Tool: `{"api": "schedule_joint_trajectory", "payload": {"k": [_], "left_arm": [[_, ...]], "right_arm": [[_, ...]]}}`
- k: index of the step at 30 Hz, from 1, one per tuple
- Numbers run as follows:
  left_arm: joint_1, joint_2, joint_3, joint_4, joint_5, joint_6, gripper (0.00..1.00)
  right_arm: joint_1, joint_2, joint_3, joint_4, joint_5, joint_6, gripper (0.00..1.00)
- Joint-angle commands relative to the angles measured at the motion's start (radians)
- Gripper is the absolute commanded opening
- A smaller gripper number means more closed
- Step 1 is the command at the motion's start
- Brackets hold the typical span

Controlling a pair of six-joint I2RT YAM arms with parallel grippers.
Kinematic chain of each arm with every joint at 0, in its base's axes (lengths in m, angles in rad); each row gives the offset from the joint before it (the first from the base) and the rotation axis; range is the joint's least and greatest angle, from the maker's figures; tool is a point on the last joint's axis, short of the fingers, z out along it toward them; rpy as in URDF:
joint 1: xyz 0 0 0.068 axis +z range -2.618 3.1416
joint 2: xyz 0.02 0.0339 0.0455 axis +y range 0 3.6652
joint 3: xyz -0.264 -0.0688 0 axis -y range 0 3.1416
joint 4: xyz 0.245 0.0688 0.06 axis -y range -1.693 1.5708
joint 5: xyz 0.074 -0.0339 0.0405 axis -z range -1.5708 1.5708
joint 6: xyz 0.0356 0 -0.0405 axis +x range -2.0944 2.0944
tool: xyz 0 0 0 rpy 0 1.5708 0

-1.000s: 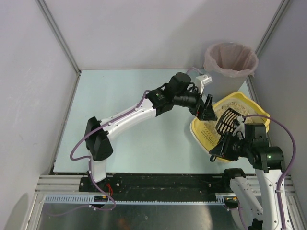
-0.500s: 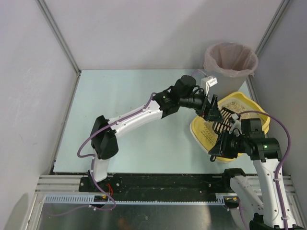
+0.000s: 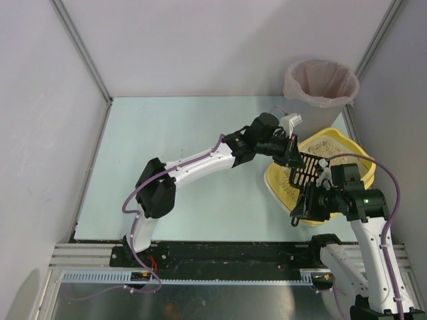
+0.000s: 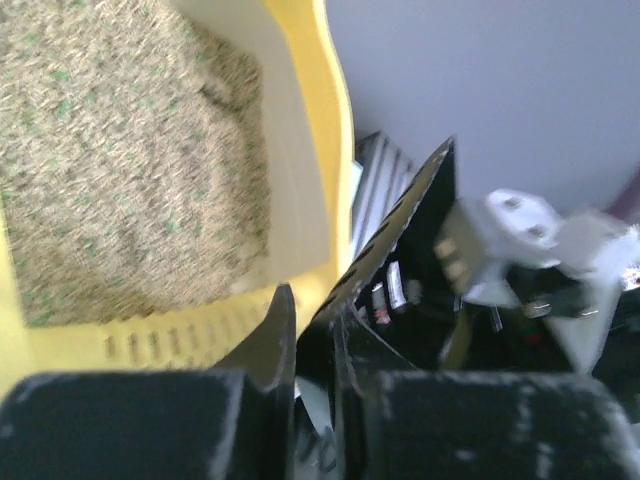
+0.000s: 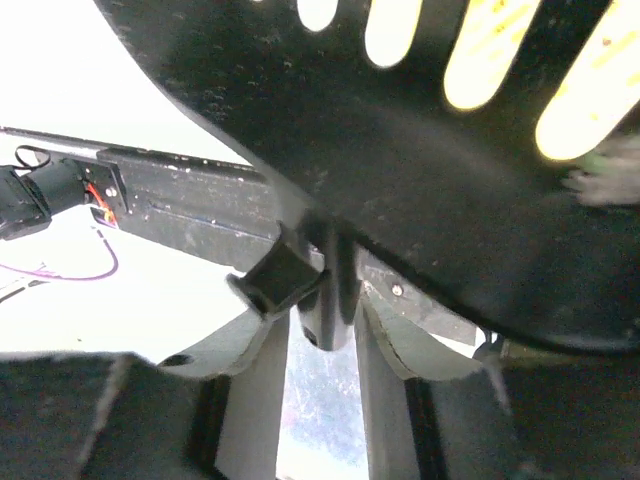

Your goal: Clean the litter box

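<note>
Now the shallow yellow plastic litter box (image 3: 277, 185) of beige granules sits at four o'clock; left gripper (image 3: 293, 155), spread earlier, pinches the black slotted scoop (image 3: 305, 168) the right gripper (image 3: 311, 195) clasps.

A grey round plastic bin (image 3: 308, 115) lined with a pink bag stands at the far right corner of the pale blue-green table (image 3: 173, 127), its liner folded out over the rim. A black slotted plastic scoop (image 3: 305, 167) is up off the table near the right edge, its blade tilted, with long slots showing light through them in the right wrist view (image 5: 400, 150). Plain grey-white wall panels (image 3: 220, 40) enclose the table on three sides. A silver metal rail (image 3: 220, 257) runs along the near edge.
</note>
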Motion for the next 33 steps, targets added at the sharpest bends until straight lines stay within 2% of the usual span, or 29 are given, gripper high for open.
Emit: {"api": "schedule_joint_trajectory", "payload": {"k": [1, 5, 9, 15, 19, 23, 28, 32, 33], "left_arm": [[0.000, -0.032, -0.041, 0.024, -0.016, -0.015, 0.01], [0.009, -0.031, -0.059, 0.015, -0.023, -0.038, 0.00], [0.029, -0.038, -0.076, 0.012, -0.041, -0.088, 0.00], [0.055, -0.077, -0.111, 0.009, -0.055, -0.196, 0.00], [0.074, -0.083, -0.121, 0.004, 0.019, -0.260, 0.00], [0.083, -0.089, -0.142, -0.034, 0.132, -0.237, 0.00], [0.084, -0.147, -0.219, -0.102, 0.146, -0.112, 0.00], [0.086, -0.158, -0.228, -0.140, 0.215, -0.021, 0.00], [0.086, -0.160, -0.228, -0.148, 0.239, 0.015, 0.00]], "right_arm": [[0.000, -0.025, 0.011, 0.066, 0.050, 0.038, 0.38], [0.000, -0.074, 0.017, 0.100, 0.112, 0.076, 0.43], [0.002, -0.145, 0.022, 0.149, 0.149, 0.108, 0.56], [0.002, -0.292, 0.037, 0.225, 0.301, 0.139, 0.58], [-0.012, -0.323, 0.037, 0.288, 0.355, 0.147, 0.58], [-0.026, -0.288, 0.036, 0.363, 0.343, 0.141, 0.59], [-0.024, -0.147, 0.051, 0.454, 0.298, 0.124, 0.59], [-0.023, -0.047, 0.097, 0.472, 0.242, 0.014, 0.58], [-0.023, -0.030, 0.126, 0.459, 0.184, -0.043, 0.58]]}}
